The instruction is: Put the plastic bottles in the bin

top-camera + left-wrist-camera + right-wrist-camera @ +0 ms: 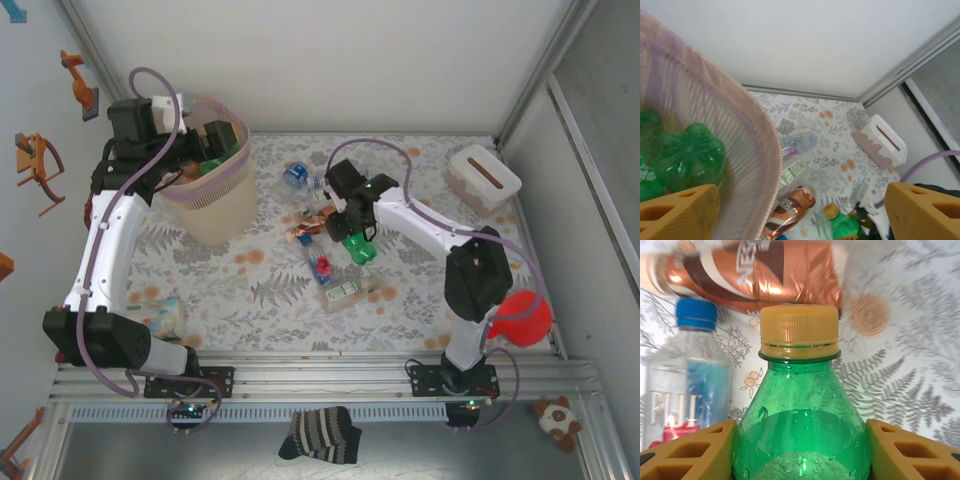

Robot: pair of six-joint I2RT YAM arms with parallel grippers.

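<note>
Top view: left claw [215, 135] open above the bin [205, 215]. Right claw [352, 238] down on the green bottle [360, 250], bin well to its left.

Left wrist: fingers [680, 212] spread wide, holding nothing; binned bottle [690, 155] beneath.

Right wrist: claw [802, 460] gripped the green bottle's wet, rounded sides; copper bottle [755, 270] just beyond.

Risk: the slick bottle could squirt free on lifting.

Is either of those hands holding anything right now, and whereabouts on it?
The right hand grips a green bottle with a yellow cap by its body, just below the shoulder. The left hand, open above the bin, holds nothing.
</note>
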